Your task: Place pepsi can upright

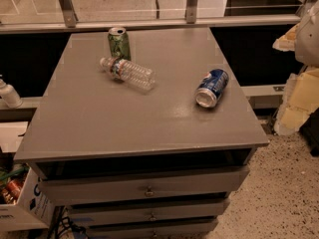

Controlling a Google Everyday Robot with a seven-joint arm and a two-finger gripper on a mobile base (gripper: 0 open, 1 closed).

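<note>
The pepsi can [212, 87] is blue with a round red-white-blue logo. It lies on its side at the right of the grey table top [124, 123], with its silver end facing the front edge. My gripper [300, 96] is a pale cream shape at the right edge of the view. It is off the table, to the right of the can and apart from it, and holds nothing that I can see.
A green can [119, 42] stands upright at the back of the table. A clear plastic bottle [127, 73] lies on its side just in front of it. Drawers [147, 188] sit below the table top. A box [20, 203] stands on the floor at the left.
</note>
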